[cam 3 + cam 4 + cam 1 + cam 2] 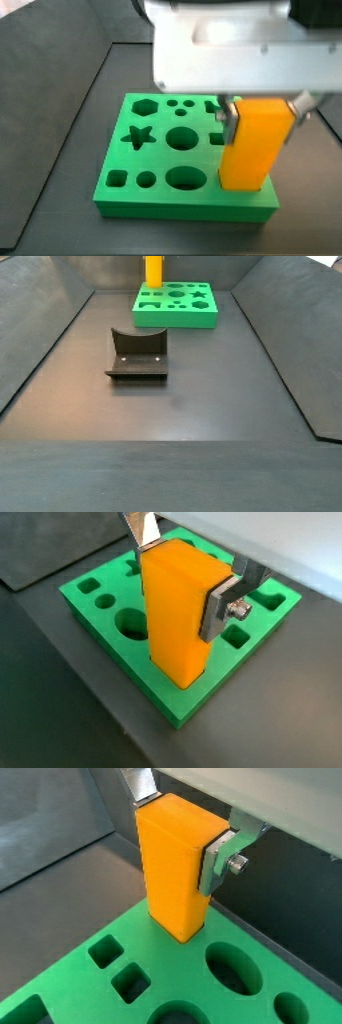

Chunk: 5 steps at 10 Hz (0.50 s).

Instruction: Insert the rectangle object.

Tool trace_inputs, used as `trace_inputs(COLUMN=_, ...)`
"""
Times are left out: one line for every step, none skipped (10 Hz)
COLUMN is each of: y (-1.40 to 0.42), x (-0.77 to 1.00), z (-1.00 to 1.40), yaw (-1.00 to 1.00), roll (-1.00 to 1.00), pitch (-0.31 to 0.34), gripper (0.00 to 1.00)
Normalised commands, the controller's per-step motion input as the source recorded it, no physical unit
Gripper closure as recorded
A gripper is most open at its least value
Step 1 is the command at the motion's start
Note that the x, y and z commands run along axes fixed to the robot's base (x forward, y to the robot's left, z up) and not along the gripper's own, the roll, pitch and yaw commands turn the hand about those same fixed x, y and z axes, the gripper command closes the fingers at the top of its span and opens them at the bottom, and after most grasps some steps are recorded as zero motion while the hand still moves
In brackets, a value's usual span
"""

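I have the rectangle object (pixel 181 607) pinched upright in my hand (pixel 187 567), the silver fingers (pixel 222 604) pressed against two opposite faces near its top, and I am holding it over the green board (pixel 201 702). So the pick-up is done and the carry looks done too; what is left is the insertion itself. In a side view the block (pixel 254 145) hangs over the board's (pixel 134 195) near right corner, its lower end down at about the level of the top face, but I cannot tell from there whether it has entered anything. In a wrist view the bottom of the block (pixel 174 863) sits at the edge of the board (pixel 80 993), beside the oval hole (pixel 234 968) and apart from the small square holes (pixel 130 981); the opening meant for it is hidden beneath the block, so I judge it is either just above its slot or only barely started. It stands straight, which should help. The fixture (pixel 136 354) stands on the counter (pixel 174 436), well apart from the board (pixel 178 304) and out of my way.
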Motion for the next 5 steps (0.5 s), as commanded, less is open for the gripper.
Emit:
trace_inputs(y=-0.32, x=0.49, z=-0.33, yaw=-0.26, roll=0.12, pitch=0.119, gripper=1.0)
trace_inputs(y=-0.3, x=0.44, z=-0.35, yaw=-0.28, roll=0.19, pitch=0.134, gripper=1.0)
trace_inputs(y=-0.17, x=0.2, z=-0.25, yaw=-0.39, roll=0.02, pitch=0.051, gripper=1.0)
trace_inputs(y=0.0, x=0.0, z=-0.06, yaw=0.0, roll=0.0, pitch=-0.057, gripper=1.0)
trace_inputs(y=-0.01, x=0.0, z=0.0, yaw=0.0, roll=0.01, pitch=0.0, gripper=1.0)
